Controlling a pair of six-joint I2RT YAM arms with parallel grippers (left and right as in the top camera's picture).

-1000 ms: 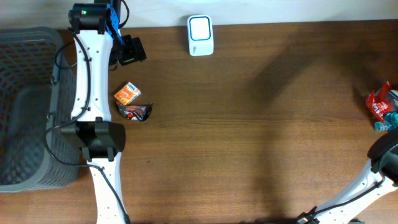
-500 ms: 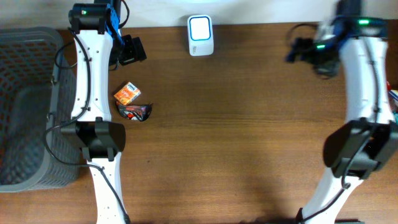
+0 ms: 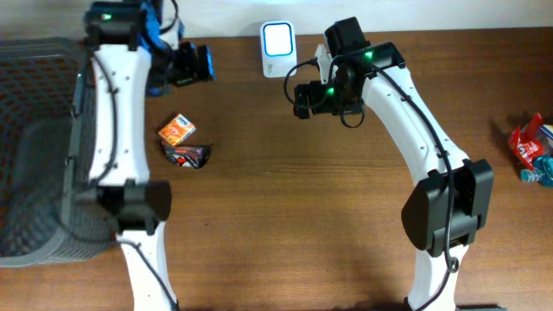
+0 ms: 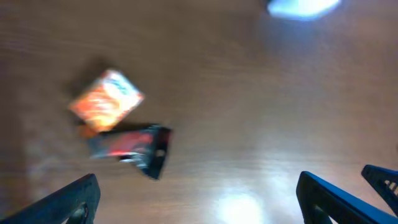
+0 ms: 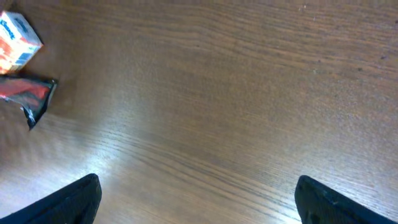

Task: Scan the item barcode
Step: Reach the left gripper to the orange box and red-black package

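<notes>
The left pincer [image 3: 200,66], spread and empty in the upper left, could catch the wrong item, since the small orange box [image 3: 176,130] and crumpled dark wrapper [image 3: 187,155] lie just beside each other at left on the tabletop [image 3: 346,216]. The white scanner [image 3: 278,49] at top centre might be knocked by the right pincer [image 3: 302,97], likewise spread, near it. The box lies flat and skewed, with no barcode showing.

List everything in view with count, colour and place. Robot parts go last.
table: one, brown wood, beneath everything
basket: one, grey, far left
scanner: one, white, pale-blue face, back centre
orange packet: one, orange, left of centre
dark wrapper: one, black and red, beside the orange packet
snack packets: at least two, red and teal, right edge
left gripper: one, black, open, empty, back left
right gripper: one, black, open, empty, near the scanner
</notes>
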